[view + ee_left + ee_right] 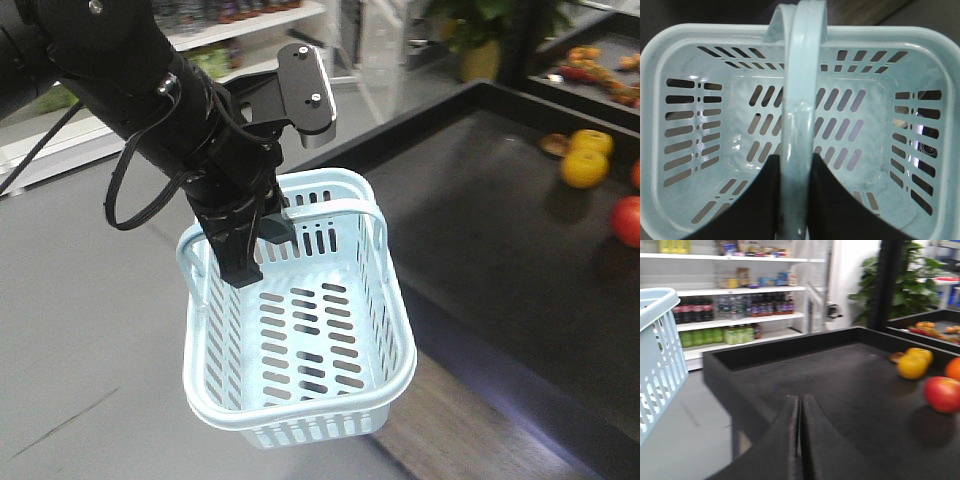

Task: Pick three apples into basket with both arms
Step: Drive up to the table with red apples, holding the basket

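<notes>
Left jaws clenched on the handle of the basket (300, 415), which hangs clear beside the bench (480, 230). Right jaws pressed together, empty. One red apple (943, 393) lies on the bench.

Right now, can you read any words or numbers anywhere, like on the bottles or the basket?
No text here can be read.
Bottles on the shelves: labels too small and blurred to read.
Yellow packs on the top shelf: blurred, unreadable.
Basket: no writing visible on it.
</notes>
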Controlling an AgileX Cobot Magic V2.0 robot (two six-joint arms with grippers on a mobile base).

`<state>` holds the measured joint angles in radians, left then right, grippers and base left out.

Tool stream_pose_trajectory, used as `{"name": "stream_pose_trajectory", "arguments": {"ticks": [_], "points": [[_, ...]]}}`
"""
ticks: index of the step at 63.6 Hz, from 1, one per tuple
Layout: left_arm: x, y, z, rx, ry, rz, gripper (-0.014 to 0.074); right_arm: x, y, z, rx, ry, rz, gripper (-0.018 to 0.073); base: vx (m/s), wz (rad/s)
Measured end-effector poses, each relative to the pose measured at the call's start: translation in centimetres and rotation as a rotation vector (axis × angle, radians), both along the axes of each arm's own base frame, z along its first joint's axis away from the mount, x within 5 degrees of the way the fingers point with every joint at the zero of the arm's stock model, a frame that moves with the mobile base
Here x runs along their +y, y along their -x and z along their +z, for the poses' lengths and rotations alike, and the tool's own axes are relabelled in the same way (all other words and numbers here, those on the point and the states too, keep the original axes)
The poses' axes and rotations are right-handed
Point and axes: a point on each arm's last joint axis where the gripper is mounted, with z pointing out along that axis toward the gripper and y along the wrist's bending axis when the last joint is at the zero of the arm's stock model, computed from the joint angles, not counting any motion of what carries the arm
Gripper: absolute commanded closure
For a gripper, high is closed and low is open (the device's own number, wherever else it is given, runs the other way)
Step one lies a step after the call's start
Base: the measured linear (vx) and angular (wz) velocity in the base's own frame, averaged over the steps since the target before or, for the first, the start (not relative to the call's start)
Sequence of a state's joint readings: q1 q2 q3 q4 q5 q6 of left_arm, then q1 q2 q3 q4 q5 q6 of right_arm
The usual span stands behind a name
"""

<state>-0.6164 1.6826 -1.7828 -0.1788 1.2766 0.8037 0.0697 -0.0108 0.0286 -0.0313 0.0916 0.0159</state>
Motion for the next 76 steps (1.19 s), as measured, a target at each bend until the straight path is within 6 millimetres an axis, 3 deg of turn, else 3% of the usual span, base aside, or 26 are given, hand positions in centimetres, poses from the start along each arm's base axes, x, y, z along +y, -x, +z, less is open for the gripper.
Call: {"name": "stream_pose_trajectory", "arguments": {"ticks": [76], "points": [[-0.01,-0.02,0.01,-0.002,0.002,0.000,0.0603,0.00,0.00,0.00,0.000,0.000,0.000,0.0568,0.18,-0.65]]}}
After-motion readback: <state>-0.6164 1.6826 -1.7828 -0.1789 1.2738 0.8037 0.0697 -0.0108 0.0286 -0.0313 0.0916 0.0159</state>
